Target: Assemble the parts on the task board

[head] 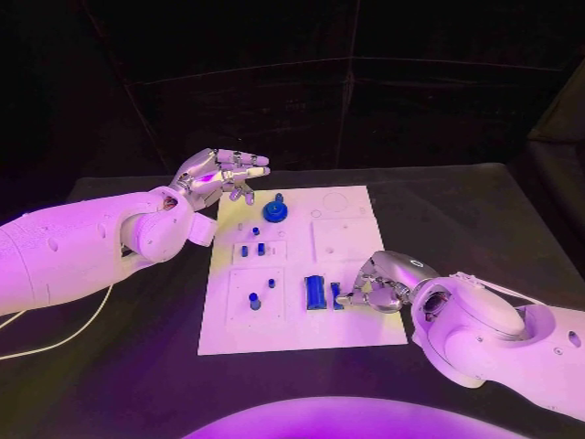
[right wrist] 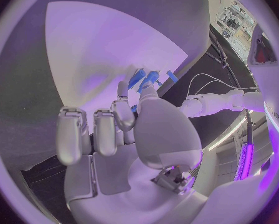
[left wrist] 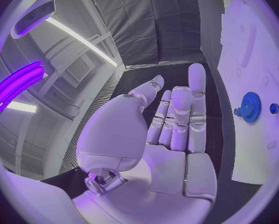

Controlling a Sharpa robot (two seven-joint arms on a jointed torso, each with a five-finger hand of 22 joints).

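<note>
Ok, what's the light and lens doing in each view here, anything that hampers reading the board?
Head view: violet light washes the task board and both arms, background black; the blue gear reads clearly. Left wrist view: fisheye bends the board edge; the left hand is evenly lit, bright strip lamps behind. Right wrist view: the right hand hides part of the blue parts.

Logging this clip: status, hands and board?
Left hand open, raised off the task board's far-left corner. Right hand at blue blocks, grip unclear. Blue gear seated. Nothing in the way.
</note>
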